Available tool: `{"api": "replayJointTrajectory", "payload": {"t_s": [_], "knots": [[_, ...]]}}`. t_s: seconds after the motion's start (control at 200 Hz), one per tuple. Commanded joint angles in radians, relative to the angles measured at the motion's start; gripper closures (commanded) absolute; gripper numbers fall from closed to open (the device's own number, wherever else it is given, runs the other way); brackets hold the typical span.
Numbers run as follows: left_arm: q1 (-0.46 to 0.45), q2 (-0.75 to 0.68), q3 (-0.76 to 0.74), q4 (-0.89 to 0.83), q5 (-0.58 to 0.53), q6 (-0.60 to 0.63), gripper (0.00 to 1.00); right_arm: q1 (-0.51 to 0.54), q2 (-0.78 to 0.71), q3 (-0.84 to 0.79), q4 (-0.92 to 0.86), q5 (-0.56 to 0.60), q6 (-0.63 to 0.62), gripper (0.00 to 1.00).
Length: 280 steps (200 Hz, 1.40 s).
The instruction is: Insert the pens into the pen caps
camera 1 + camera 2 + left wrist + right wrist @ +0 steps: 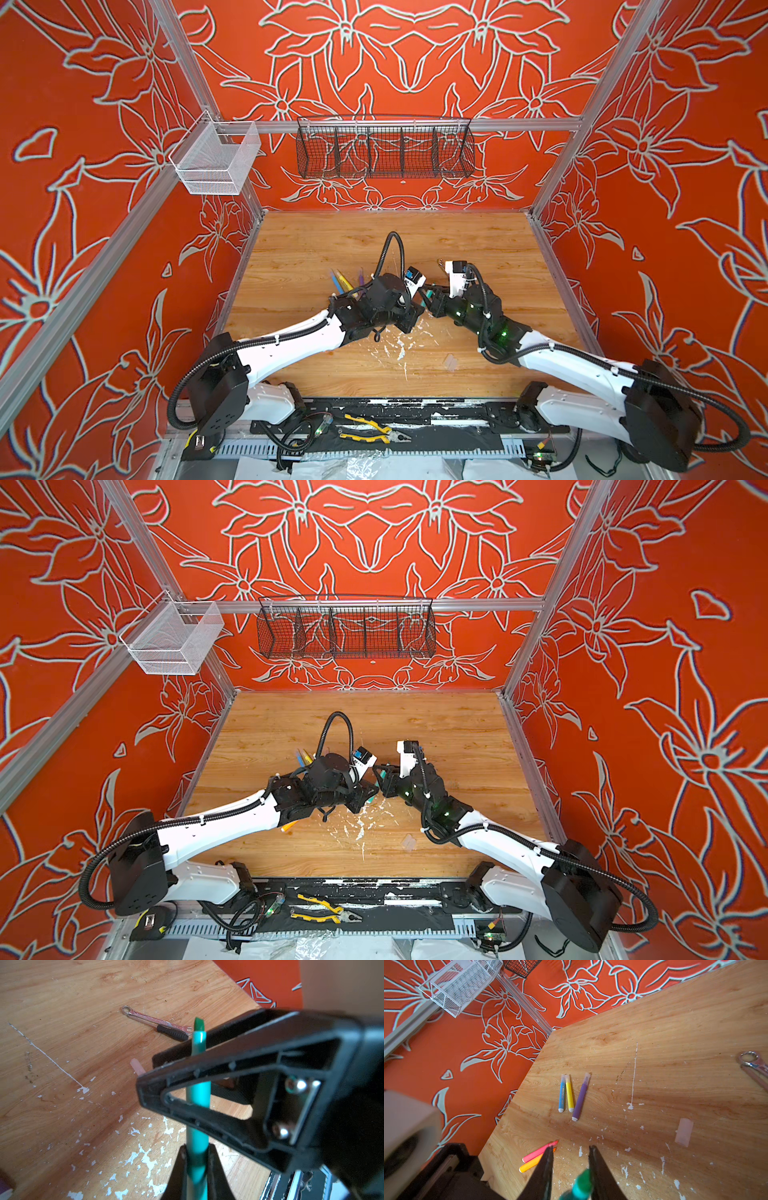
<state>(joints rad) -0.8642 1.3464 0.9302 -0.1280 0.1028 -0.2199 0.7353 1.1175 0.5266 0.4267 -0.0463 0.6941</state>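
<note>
Far left in the right wrist frame, the pink pen [537, 1152] and orange pen [529, 1164] lie bare-nibbed at the lower left of the table [675, 1022]. Above them the blue pen [561, 1095], yellow pen [569, 1095] and purple pen [580, 1101] lie side by side, each with a clear cap on its upper end. In the middle, my left jaws are pressed together on the green pen [197, 1159], pinching its barrel. Its long axis runs up the left wrist frame, with the bare nib at the top. My right jaws straddle the same barrel nearer the nib. They stand apart, one close against the pen and a gap showing at the other, so I judge that nothing is gripped there yet. Farther right, the loose cap [684, 1132] lies flat, well apart from the nib, its long axis nearly upright in that frame; I cannot tell which end is open. In both top views it lies under my meeting grippers, mostly hidden by them. A wrench [155, 1021] lies at the upper right.
</note>
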Motion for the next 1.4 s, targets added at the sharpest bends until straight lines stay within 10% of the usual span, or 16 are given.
{"api": "replayJointTrajectory", "payload": {"t_s": [0.0, 0.27, 0.445, 0.746, 1.396], "knots": [[-0.004, -0.004, 0.015, 0.002, -0.03, 0.021, 1.0, 0.0, -0.014, 0.019, -0.02, 0.023, 0.018, 0.74], [-0.005, -0.002, 0.012, 0.007, -0.048, 0.022, 1.0, 0.0, 0.005, 0.002, 0.025, -0.01, 0.063, 0.92], [-0.004, 0.021, 0.019, 0.01, -0.057, 0.024, 0.81, 0.0, 0.01, -0.003, 0.057, -0.039, 0.083, 0.99], [-0.004, 0.047, 0.017, 0.028, -0.051, 0.025, 0.63, 0.0, -0.003, -0.015, 0.078, -0.045, 0.088, 1.0], [-0.004, 0.062, -0.033, 0.153, -0.033, 0.059, 0.63, -0.014, -0.025, -0.087, 0.193, -0.054, 0.184, 1.0]]}}
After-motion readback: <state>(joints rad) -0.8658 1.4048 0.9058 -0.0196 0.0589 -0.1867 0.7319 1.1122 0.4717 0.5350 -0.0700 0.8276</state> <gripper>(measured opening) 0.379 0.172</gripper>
